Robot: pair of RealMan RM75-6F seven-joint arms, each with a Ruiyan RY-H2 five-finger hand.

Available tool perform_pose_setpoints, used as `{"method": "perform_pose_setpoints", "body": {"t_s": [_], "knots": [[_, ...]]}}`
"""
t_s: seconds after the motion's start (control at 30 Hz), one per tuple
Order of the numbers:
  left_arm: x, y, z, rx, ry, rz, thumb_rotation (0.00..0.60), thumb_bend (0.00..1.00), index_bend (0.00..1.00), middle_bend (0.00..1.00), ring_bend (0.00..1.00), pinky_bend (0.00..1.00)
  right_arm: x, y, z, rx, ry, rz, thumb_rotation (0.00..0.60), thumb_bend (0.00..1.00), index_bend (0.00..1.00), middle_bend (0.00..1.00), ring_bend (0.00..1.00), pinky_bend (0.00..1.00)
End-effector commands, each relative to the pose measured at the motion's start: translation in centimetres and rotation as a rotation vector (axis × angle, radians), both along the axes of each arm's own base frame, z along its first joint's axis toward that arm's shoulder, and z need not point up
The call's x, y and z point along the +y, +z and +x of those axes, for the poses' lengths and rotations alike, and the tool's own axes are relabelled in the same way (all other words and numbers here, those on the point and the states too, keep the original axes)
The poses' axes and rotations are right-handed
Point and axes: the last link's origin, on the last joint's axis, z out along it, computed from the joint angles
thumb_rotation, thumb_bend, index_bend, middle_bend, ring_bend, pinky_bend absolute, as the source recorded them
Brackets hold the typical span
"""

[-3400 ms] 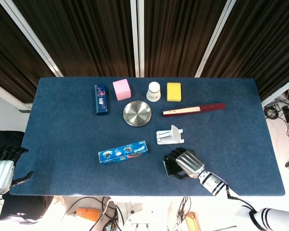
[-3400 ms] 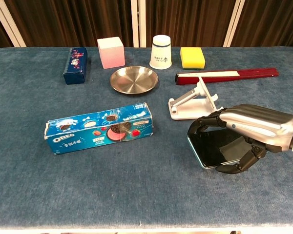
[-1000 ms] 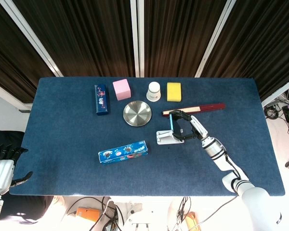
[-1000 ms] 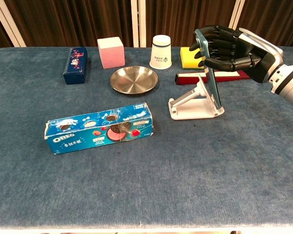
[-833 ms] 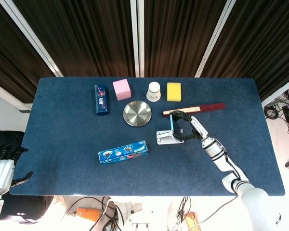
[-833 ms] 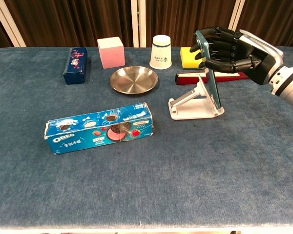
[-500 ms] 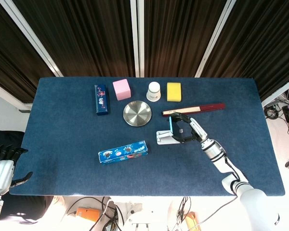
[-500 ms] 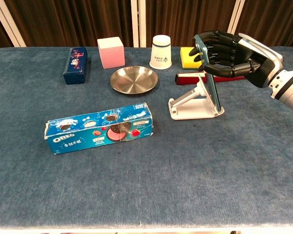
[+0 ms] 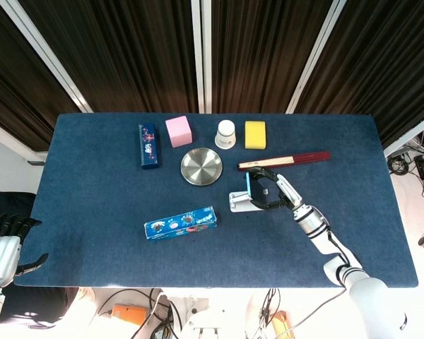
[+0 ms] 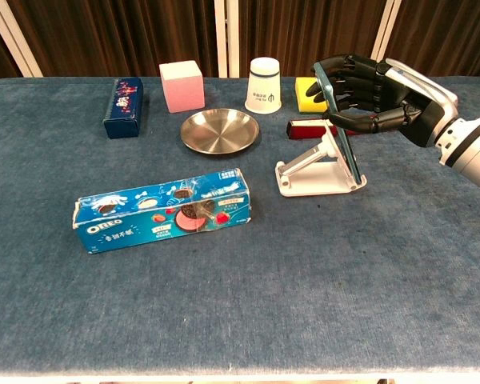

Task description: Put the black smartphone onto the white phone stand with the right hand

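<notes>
The black smartphone (image 10: 343,146) stands on edge in the white phone stand (image 10: 307,174), its bottom in the stand's lip and its top tilted back against the upright. My right hand (image 10: 386,91) still grips the phone's upper part from the right, fingers wrapped round it. From the head view, the phone (image 9: 258,189) shows its dark face over the stand (image 9: 238,202), with the right hand (image 9: 277,192) to the right of it. My left hand (image 9: 1,251) hangs off the table's near left corner, holding nothing, fingers apart.
An Oreo box (image 10: 162,210) lies left of the stand. Behind it are a steel plate (image 10: 220,130), a white cup (image 10: 263,85), a yellow sponge (image 10: 308,86), a pink cube (image 10: 182,86), a blue box (image 10: 123,107) and a long red-and-white box (image 9: 297,158).
The right hand carried the phone from the table's near side to the stand. In the last second the phone tipped back onto the stand and the hand sank slightly.
</notes>
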Motion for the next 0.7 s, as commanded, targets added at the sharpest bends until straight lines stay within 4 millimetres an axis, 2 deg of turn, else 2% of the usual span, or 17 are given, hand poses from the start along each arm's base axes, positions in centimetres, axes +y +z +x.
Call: {"method": "perform_pose_setpoints", "body": {"t_s": [0.03, 0.27, 0.57, 0.7], "knots": [[0.03, 0.00, -0.01, 0.000, 0.000, -0.001, 0.600, 0.12, 0.25, 0.22, 0.10, 0.00, 0.03, -0.06, -0.04, 0.005, -0.001, -0.002, 0.600, 0.38, 0.51, 0.49, 0.30, 0.35], [0.09, -0.06, 0.03, 0.000, -0.001, -0.003, 0.600, 0.12, 0.25, 0.22, 0.10, 0.00, 0.00, -0.12, 0.10, -0.001, -0.003, -0.001, 0.600, 0.27, 0.45, 0.48, 0.28, 0.34], [0.17, -0.11, 0.01, -0.001, -0.002, -0.003, 0.600, 0.12, 0.25, 0.22, 0.10, 0.00, -0.05, -0.03, 0.12, 0.012, -0.003, -0.019, 0.600, 0.26, 0.41, 0.45, 0.26, 0.31], [0.17, -0.19, 0.00, -0.002, -0.002, -0.005, 0.600, 0.12, 0.25, 0.22, 0.10, 0.00, -0.05, -0.06, 0.16, 0.028, 0.003, -0.022, 0.600, 0.26, 0.34, 0.41, 0.23, 0.27]]}}
